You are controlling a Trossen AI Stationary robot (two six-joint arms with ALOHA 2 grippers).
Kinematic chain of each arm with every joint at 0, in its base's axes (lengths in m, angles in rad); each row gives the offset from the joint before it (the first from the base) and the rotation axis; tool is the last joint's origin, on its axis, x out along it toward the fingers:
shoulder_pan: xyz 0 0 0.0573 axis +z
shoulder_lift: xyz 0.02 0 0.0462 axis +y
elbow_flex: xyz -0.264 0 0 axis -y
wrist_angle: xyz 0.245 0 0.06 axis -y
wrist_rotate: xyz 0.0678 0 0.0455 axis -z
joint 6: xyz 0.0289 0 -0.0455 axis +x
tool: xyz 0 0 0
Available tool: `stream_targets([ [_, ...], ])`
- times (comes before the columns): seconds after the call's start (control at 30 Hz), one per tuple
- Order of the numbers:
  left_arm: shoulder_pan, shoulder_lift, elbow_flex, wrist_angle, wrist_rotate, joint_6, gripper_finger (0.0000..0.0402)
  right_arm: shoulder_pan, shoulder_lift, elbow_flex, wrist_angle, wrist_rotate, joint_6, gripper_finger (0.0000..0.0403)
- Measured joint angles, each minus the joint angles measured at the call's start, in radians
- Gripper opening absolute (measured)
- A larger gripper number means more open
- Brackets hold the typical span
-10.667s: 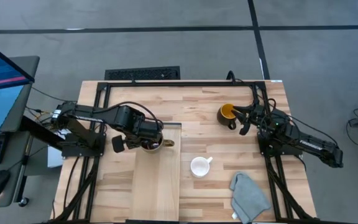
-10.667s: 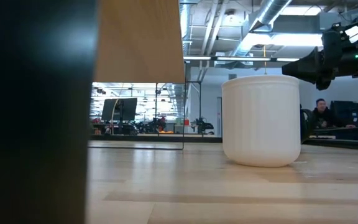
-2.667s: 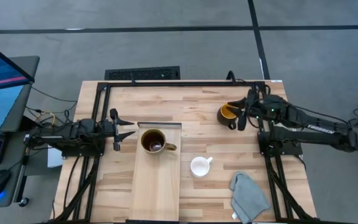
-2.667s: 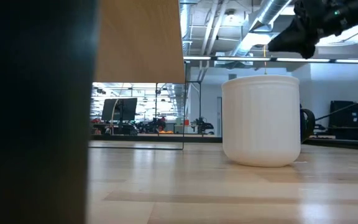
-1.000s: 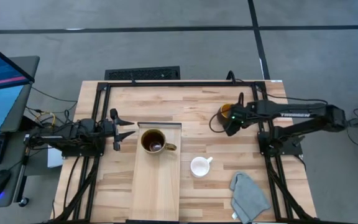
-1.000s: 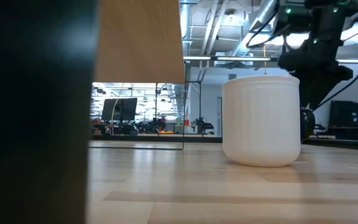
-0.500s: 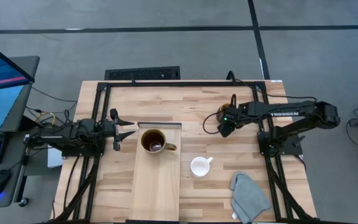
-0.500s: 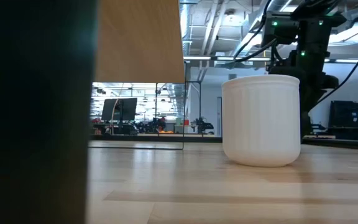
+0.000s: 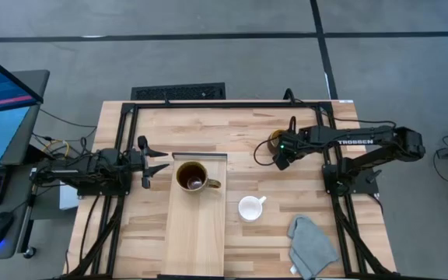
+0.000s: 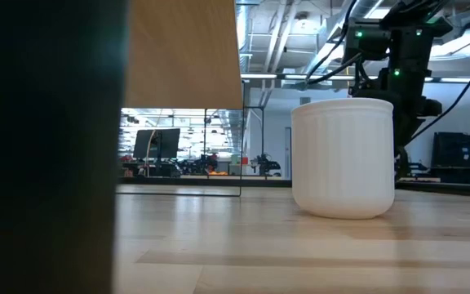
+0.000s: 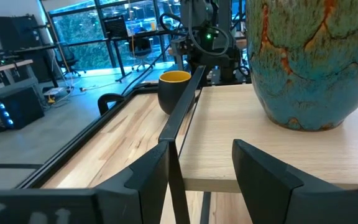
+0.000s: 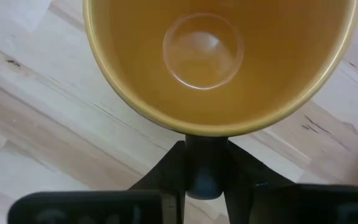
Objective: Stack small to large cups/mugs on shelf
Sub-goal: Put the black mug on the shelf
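Standing apart: three mugs, one brown mug (image 9: 192, 176) on the single shelf (image 9: 197, 233), one white mug (image 9: 250, 208), one yellow-lined mug (image 12: 219, 62) whose handle the right gripper (image 12: 205, 165) clamps; left gripper (image 11: 201, 165) gapes empty.

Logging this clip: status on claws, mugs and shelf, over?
Right claw shut on yellow-lined mug handle, mug on table. Left claw open, idle beside shelf. Large mug on shelf; white mug on table. Nothing blocking.
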Motion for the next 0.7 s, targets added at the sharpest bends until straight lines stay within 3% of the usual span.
stream_targets([
  [0.33,0.000,0.000,0.000,0.000,0.000,-0.009,0.0169,0.036,-0.002,0.025,-0.004,-0.021,-0.030,0.0082],
  [0.7,0.000,0.000,0.000,0.000,0.000,-0.057,0.0169,0.132,-0.002,0.225,-0.080,-0.035,-0.078,0.0082],
])
